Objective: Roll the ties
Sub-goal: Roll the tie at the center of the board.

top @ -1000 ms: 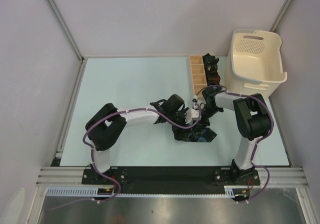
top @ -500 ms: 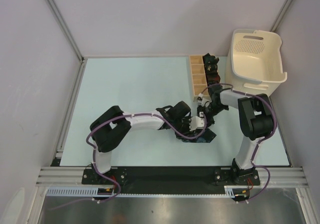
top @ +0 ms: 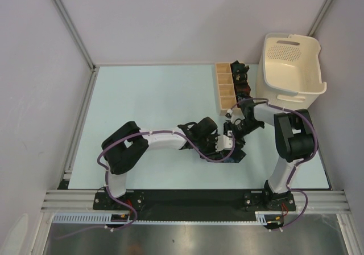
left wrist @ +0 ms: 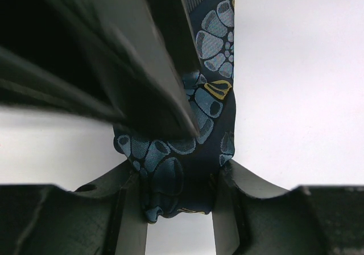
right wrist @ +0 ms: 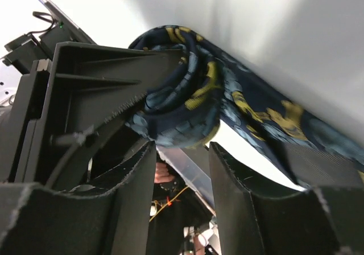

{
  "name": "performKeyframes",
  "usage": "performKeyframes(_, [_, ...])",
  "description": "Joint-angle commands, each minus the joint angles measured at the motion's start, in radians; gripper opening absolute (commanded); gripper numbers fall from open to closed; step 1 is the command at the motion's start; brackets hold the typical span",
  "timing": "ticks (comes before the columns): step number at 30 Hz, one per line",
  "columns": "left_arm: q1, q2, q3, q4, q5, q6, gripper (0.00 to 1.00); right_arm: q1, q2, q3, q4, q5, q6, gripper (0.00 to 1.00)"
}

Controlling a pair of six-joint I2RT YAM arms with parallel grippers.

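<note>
Picked out deep navy on the tie [left wrist: 187, 152], strewn with blue and teal petal shapes and a few yellow outlines. Saw matt black on the left gripper [left wrist: 179, 169], same again on the right gripper [right wrist: 182, 147]. Noted pale mint on the table [top: 153, 95], tan wood on the box [top: 224, 87], cream on the basket [top: 290, 67], purple on the cables [top: 101, 154].

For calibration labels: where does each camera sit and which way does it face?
Top external: above and behind, looking down at the table; left arm and right arm show.
Left wrist: looks along the left pincer clamping the tie.
Right wrist: looks along the right pincer toward the tie's roll.
Both wrist views share the tie.
</note>
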Motion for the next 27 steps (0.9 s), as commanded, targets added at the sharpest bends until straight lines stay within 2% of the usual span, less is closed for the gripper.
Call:
performKeyframes(1, [-0.004, 0.015, -0.040, -0.096, -0.026, 0.046, 0.36, 0.051, -0.018, -0.011, 0.078, -0.039, 0.026, 0.46])
performKeyframes(4, [-0.004, 0.013, -0.037, -0.104, -0.017, 0.046, 0.40, 0.066, 0.008, -0.023, 0.121, -0.007, 0.035, 0.37])
performKeyframes(5, [-0.004, 0.010, -0.037, -0.107, -0.013, 0.050, 0.41, 0.063, 0.026, -0.025, 0.127, 0.004, 0.038, 0.24])
performKeyframes(7, [-0.002, 0.002, -0.037, -0.104, -0.005, 0.050, 0.47, 0.054, 0.040, -0.023, 0.117, 0.037, 0.014, 0.12])
performKeyframes(8, [0.001, -0.001, -0.042, -0.099, 0.003, 0.046, 0.51, 0.048, 0.049, -0.022, 0.106, 0.054, 0.001, 0.00])
performKeyframes(9, [0.002, -0.007, -0.043, -0.091, 0.004, 0.043, 0.56, 0.030, 0.060, -0.023, 0.094, 0.083, -0.007, 0.00])
performKeyframes(10, [0.012, -0.015, -0.045, -0.084, 0.020, 0.039, 0.66, 0.011, 0.063, -0.026, 0.094, 0.083, -0.007, 0.00])
performKeyframes(14, [0.042, -0.068, -0.057, -0.006, 0.073, -0.001, 0.80, -0.030, 0.078, -0.012, 0.087, 0.146, 0.013, 0.00])
performKeyframes(21, [0.055, -0.078, -0.027, 0.086, 0.175, -0.073, 0.87, -0.021, 0.147, 0.041, 0.009, 0.293, -0.016, 0.00])
performKeyframes(27, [0.035, -0.027, 0.039, 0.140, 0.190, -0.132, 0.88, 0.013, 0.195, 0.047, 0.031, 0.308, -0.011, 0.00])
